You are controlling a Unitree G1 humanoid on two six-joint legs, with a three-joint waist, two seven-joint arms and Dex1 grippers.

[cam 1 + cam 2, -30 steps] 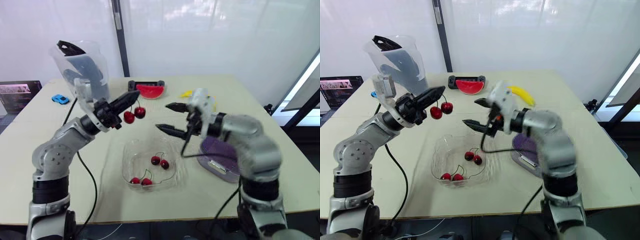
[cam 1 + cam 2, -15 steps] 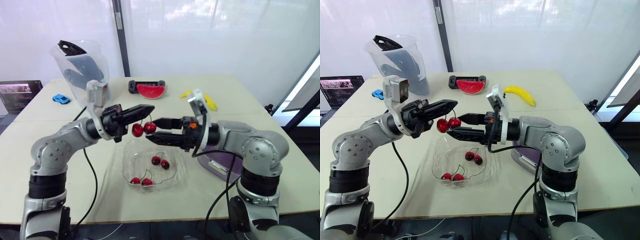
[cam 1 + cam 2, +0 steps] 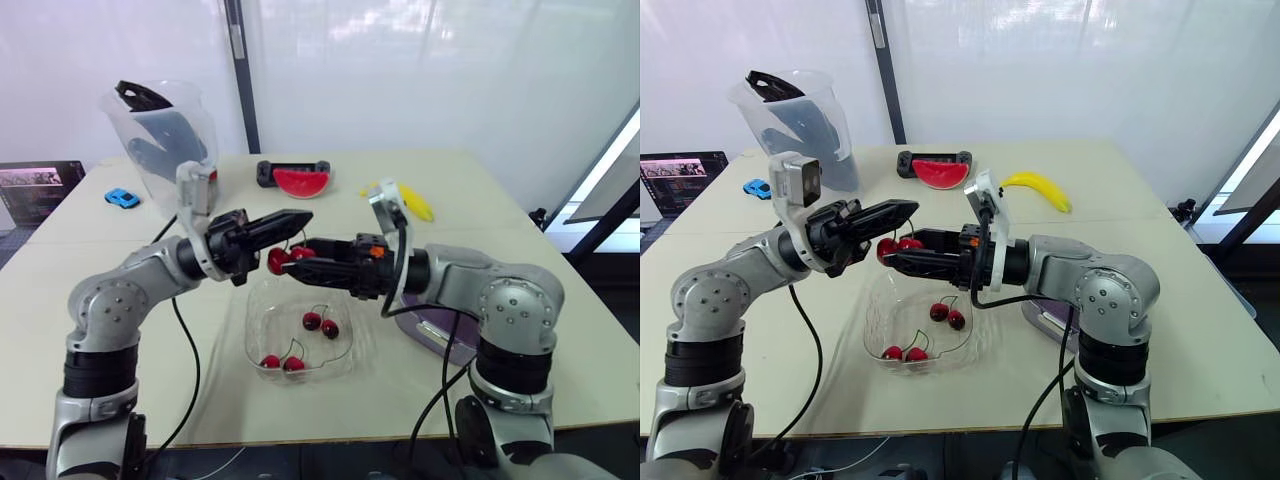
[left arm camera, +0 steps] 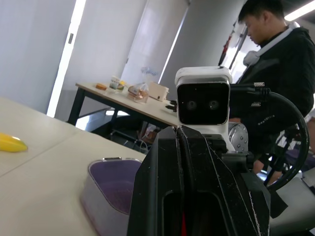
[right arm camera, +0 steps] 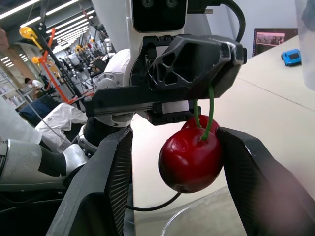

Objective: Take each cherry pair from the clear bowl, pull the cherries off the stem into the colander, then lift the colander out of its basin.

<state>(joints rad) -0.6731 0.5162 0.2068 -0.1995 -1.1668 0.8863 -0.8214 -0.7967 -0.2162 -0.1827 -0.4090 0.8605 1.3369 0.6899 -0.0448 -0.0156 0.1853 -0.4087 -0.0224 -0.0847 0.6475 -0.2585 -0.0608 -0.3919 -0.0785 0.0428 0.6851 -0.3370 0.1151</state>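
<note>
My left gripper [image 3: 300,217] is shut on the green stem of a cherry pair [image 3: 288,258], which hangs over the clear bowl [image 3: 256,305]. My right gripper [image 3: 300,256] reaches in from the right, open, with a finger on each side of the front cherry [image 5: 189,157]. One finger [image 5: 236,162] is almost touching that cherry. Two more cherry pairs [image 3: 320,322] [image 3: 281,362] lie in the bowl. The purple colander in its basin [image 3: 445,335] sits right of the bowl, mostly behind my right arm, and appears as the colander [image 4: 110,187] in the left wrist view.
At the back of the table are a watermelon slice [image 3: 300,182] by a black controller [image 3: 290,167], a banana [image 3: 417,205], a tall clear pitcher [image 3: 160,135] and a blue toy car [image 3: 121,198]. A person [image 4: 275,59] stands beyond the table.
My left gripper moved the cherry pair towards the bowl's centre. My right gripper swung in from the right and slid its open fingers around the cherries.
</note>
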